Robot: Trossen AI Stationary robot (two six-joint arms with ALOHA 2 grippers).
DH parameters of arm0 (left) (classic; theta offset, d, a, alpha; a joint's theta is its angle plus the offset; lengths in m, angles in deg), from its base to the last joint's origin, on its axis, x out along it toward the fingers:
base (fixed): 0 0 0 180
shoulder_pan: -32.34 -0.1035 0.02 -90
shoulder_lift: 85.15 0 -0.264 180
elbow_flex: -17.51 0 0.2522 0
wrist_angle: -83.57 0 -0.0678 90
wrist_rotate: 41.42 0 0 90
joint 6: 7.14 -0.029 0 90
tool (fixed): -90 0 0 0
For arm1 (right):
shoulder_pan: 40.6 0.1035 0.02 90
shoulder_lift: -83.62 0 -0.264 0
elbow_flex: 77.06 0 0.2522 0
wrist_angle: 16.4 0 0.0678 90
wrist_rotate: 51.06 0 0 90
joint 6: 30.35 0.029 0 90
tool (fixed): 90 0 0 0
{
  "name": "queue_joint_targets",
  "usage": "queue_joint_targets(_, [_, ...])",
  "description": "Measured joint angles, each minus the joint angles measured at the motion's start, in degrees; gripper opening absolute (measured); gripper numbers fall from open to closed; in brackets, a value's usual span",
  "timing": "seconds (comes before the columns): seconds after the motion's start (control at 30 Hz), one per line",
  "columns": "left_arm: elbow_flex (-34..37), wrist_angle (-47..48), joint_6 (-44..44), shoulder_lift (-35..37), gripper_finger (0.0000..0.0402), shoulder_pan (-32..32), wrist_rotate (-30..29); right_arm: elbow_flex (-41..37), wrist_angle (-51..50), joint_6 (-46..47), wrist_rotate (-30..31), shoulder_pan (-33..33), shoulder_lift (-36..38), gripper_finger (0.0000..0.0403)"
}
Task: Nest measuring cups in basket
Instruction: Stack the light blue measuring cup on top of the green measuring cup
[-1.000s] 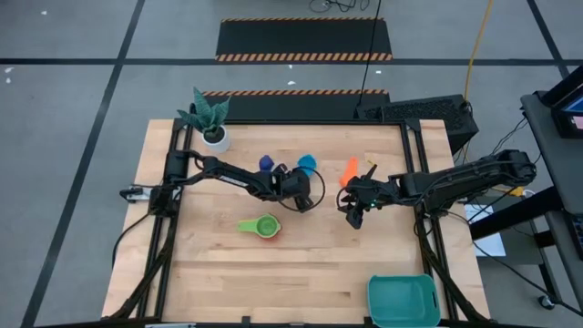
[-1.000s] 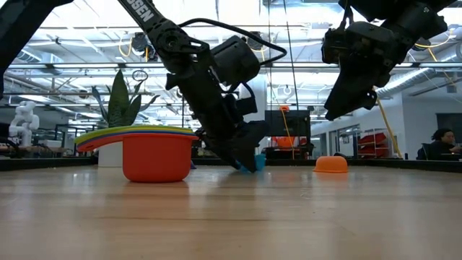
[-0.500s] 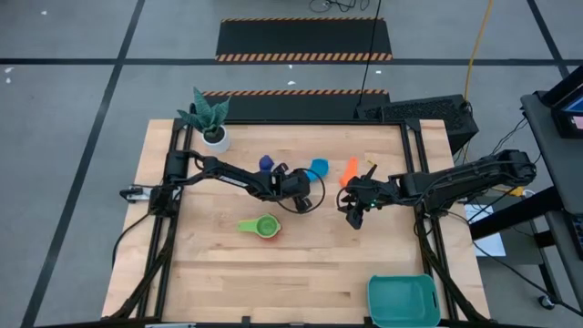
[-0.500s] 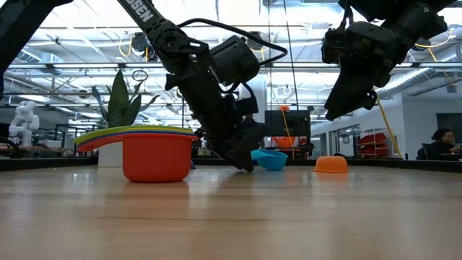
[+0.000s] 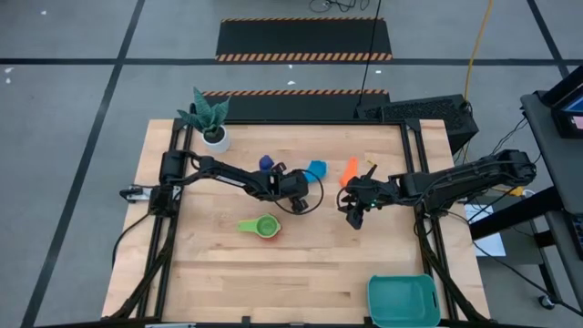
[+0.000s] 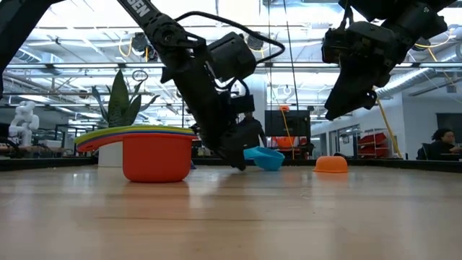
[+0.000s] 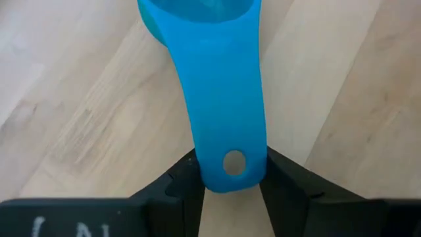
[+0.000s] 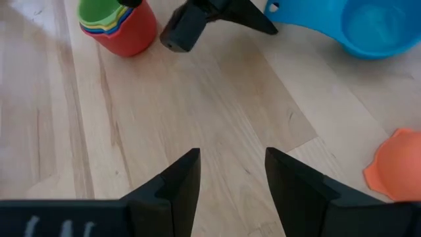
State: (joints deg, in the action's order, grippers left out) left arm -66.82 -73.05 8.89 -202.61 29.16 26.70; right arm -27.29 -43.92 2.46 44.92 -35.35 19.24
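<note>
My left gripper [image 5: 301, 185] is shut on the handle of the light blue cup [image 5: 316, 169] at mid-table; the cup also shows in the low view [image 6: 265, 157]. The navy cup [image 5: 265, 163] stands just left of it. The orange cup [image 5: 351, 170] lies to its right, mouth down [image 6: 332, 165]. A stack with the green cup on top in a red cup [image 5: 261, 227] stands nearer the front [image 8: 118, 26]. The teal basket [image 5: 402, 301] sits at the near right corner. My right gripper [image 5: 353, 217] is open and empty, raised above the table [image 6: 343, 101]. My left gripper pinches the light blue cup's flat handle at its free end, by the hole [image 7: 233, 161], between its two fingers [image 7: 187, 187]. The fingers come slanting down from the table's left and lie along the handle. The bowl points away from the gripper, low over the table.
A white plant pot [image 5: 215, 137] stands at the far left corner. The wood between the stack and the basket is bare. Black frame rails run along the table's left and right edges.
The light blue cup has shifted a little toward the table's right and near edge and now shows clear of my left gripper in the low view. My left gripper has barely moved, with the handle between its fingers.
</note>
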Motion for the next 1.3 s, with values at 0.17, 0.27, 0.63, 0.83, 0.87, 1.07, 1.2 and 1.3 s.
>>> queue_joint_targets(0.17, [-0.3,1.6,0.0,1.4,0.0127,0.0,0.4,0.0,0.0,-0.1,0.0,0.0,0.0,0.0162])
queue_joint_targets(0.27, [0.0,3.4,-0.3,1.9,0.0116,0.1,0.8,0.0,0.2,-0.1,0.0,0.0,0.0,0.0162])
queue_joint_targets(0.63, [-0.2,2.7,-1.4,2.1,0.0121,0.8,1.7,0.0,1.2,-0.2,2.9,0.0,0.0,0.0162])
queue_joint_targets(0.83, [-0.2,2.2,-1.7,2.3,0.0096,0.7,3.3,0.0,4.9,-2.7,5.0,0.0,0.0,0.0162])
queue_joint_targets(0.87, [-0.3,2.1,-2.1,2.3,0.0094,0.7,4.1,0.0,5.2,-2.9,5.9,0.0,0.0,0.0162])
queue_joint_targets(1.07, [-0.3,2.0,-3.9,2.3,0.0052,0.8,6.8,0.0,6.7,-3.7,17.4,0.0,-1.5,0.0162])
queue_joint_targets(1.2, [-0.3,1.8,-5.1,2.3,0.0009,0.7,7.0,0.0,10.0,-6.7,17.9,-0.4,-4.7,0.0162])
queue_joint_targets(1.3, [-0.3,0.7,-5.7,2.3,0.0009,0.7,7.1,0.0,12.9,-8.1,17.8,-1.3,-6.7,0.0162])
